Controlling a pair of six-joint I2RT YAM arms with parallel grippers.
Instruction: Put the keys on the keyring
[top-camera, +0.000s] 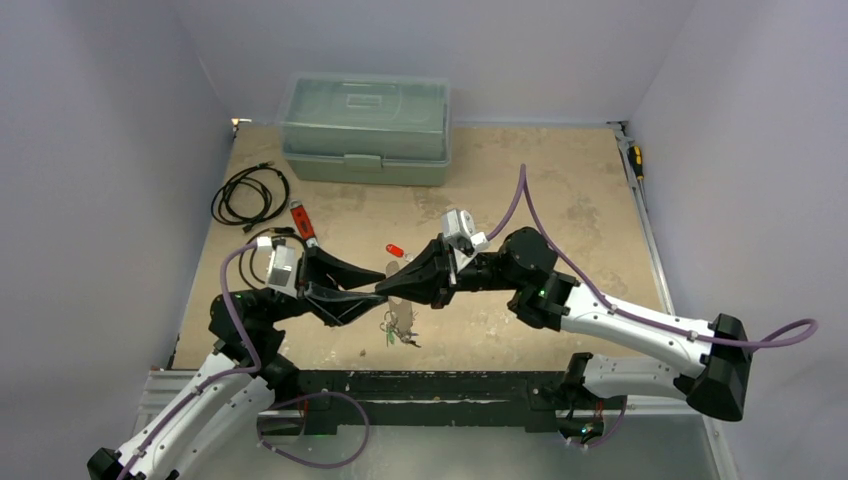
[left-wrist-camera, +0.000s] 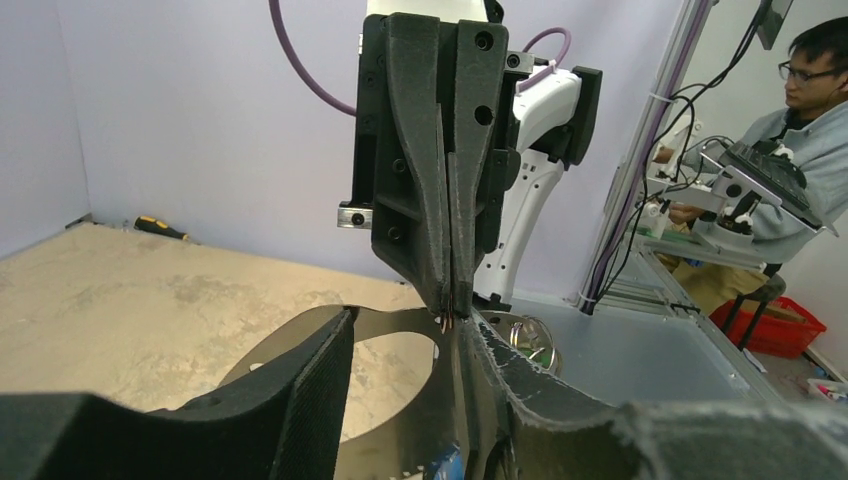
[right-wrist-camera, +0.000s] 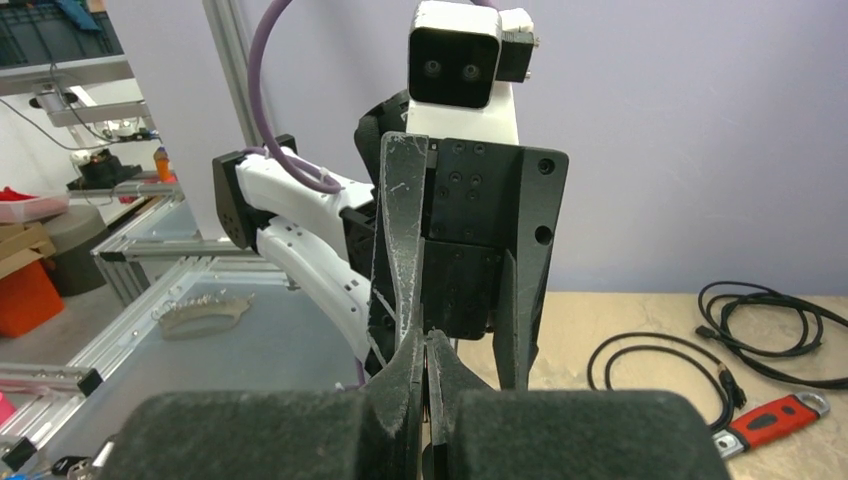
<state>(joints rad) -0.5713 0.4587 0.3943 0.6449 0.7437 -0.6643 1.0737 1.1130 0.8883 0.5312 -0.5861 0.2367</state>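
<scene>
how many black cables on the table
2: one coil at the table's far left, a second loop nearer the left arm. Others may hide under it.

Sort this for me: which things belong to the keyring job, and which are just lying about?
Job: left claw, right claw, loose red key tag, bunch of keys under the claws; the keyring is not clearly visible.
Lying about: toolbox, black cables, red-handled tool, screwdriver.

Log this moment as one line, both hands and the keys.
right hand: shut, held item unclear | left hand: open, straddling right hand's tip | keys: cluster close by the tips
</scene>
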